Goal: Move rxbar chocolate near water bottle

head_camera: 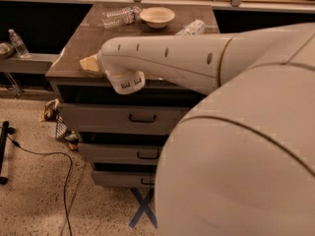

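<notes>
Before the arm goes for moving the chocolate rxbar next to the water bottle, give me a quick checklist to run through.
1. Locate the water bottle: ok, lying at the back of the counter beside the bowl.
2. Locate the rxbar chocolate: ok, at the front-left edge of the counter, by the gripper's fingers.
3. See the gripper: ok, it is in view.
4. Room by the water bottle: ok, bare counter in front of it.
5. Tell the whiter bottle apart: ok, it lies right of the bowl.
</notes>
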Robot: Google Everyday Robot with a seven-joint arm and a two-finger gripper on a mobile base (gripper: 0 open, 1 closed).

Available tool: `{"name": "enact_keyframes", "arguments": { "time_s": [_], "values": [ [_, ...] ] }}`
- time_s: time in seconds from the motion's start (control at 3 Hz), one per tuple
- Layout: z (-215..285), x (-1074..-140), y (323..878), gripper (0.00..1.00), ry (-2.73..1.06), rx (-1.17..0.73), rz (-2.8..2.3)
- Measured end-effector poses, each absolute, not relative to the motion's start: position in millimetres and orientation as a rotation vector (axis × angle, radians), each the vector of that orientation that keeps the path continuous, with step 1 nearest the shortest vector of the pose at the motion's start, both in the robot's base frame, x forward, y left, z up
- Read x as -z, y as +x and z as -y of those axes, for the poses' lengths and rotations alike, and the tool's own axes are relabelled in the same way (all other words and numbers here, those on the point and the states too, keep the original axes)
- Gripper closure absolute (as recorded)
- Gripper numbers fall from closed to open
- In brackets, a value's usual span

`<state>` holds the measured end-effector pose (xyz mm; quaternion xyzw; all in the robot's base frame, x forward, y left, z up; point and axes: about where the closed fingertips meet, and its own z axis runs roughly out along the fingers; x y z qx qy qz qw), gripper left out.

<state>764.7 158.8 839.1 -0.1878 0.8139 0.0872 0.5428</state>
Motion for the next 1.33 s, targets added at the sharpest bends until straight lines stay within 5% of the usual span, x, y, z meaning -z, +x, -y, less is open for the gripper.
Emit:
{"name": "enact_keyframes", "arguments": {
  "time_s": [0.33, 1.33],
  "values": [
    [-161.6, -833.9, 767.6, 0.14, -0.445, -0.219, -1.95],
    [-166.3, -828.8, 772.5, 0.83, -0.462, -0.235, -1.964]
  ]
}}
